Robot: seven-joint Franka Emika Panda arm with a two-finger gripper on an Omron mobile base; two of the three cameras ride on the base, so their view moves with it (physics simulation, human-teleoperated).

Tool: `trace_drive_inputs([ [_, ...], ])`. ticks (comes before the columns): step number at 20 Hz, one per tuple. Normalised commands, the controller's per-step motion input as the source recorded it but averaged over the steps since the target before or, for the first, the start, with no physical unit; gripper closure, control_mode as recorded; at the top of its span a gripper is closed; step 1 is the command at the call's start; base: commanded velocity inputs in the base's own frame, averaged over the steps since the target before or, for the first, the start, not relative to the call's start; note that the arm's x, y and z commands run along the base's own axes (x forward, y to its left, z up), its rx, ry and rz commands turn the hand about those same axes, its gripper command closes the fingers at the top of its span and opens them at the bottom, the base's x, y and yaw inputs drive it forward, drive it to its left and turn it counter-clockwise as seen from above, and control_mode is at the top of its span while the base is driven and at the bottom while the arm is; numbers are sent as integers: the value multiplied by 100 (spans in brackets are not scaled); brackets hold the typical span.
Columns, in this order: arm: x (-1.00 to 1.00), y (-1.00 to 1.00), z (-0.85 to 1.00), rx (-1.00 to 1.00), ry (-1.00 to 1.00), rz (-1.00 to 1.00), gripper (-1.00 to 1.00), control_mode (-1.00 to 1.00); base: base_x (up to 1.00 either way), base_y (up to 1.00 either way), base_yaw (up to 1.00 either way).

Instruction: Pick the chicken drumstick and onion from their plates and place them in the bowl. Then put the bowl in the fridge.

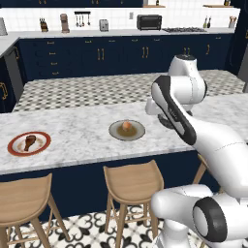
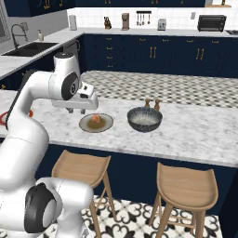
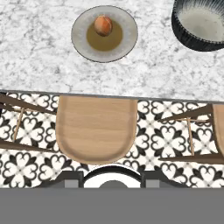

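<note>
Onion [image 3: 103, 25] on grey-olive plate [image 3: 124, 24], far ahead of tool [image 2: 76, 110]; tool opening unclear.

This is a home kitchen. A long marble island counter [image 1: 87, 140] runs across the middle, with wooden bar stools [image 1: 133, 186] tucked under its near edge. Navy cabinets [image 1: 121, 55] with gold handles line the back wall below a pale counter and white tile. On that back counter stand a toaster oven [image 1: 149, 22], a toaster [image 1: 103, 24], a knife block [image 1: 44, 25] and a rack of hanging utensils [image 1: 82, 18], with a gas hob [image 1: 184, 30] to the right. A sink [image 2: 29, 48] with a tall tap [image 2: 16, 31] sits in the side counter. The floor is patterned black-and-white tile [image 3: 170, 135]. Plates [image 2: 96, 122] of food and a bowl [image 2: 144, 119] rest on the island.
</note>
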Motion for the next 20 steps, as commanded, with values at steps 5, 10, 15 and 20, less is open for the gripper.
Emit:
trace_drive_inputs([
  [5, -17, 17, -16, 0, 1, 1, -100, -100, 0, 0, 0],
  [10, 80, 8, -58, 0, 0, 0, -100, -100, 0, 0, 0],
  [15, 99, 4, -35, 0, 1, 0, -100, -100, 0, 0, 0],
  [20, 91, 15, -31, 0, 2, 0, -100, -100, 0, 0, 0],
])
